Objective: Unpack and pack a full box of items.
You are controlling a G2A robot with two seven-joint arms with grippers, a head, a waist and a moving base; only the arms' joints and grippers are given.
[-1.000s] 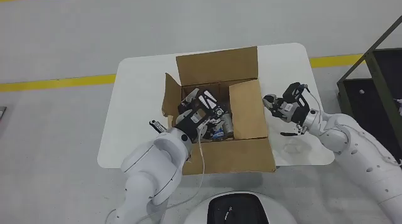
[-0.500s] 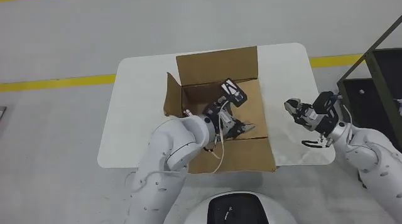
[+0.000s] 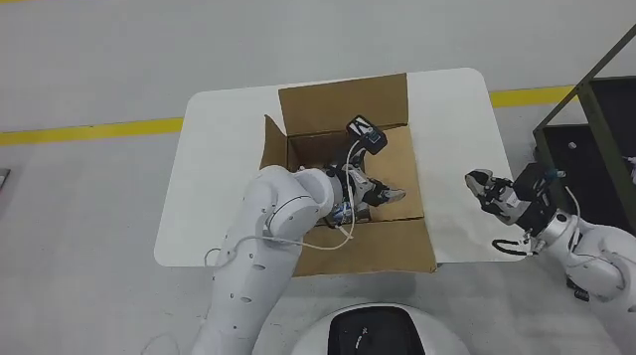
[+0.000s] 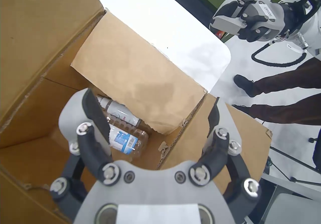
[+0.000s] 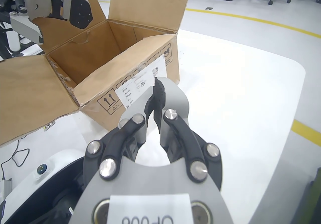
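Note:
An open cardboard box stands mid-table with its flaps folded out. My left gripper hangs open above the box's right side with nothing in it. In the left wrist view, the left gripper looks down on a clear plastic bottle and a white bottle lying at the box bottom. My arm hides most of the box's inside from above. My right gripper is shut and empty over the table's right edge, apart from the box. In the right wrist view, the right gripper faces the labelled box wall.
The white table has bare room left and right of the box. A dark green rack stands just beyond the table's right side. The near box flap lies out toward the robot.
My left gripper has come down and swung toward the right flap, open. The right arm has drawn back from the box toward the table's right edge.

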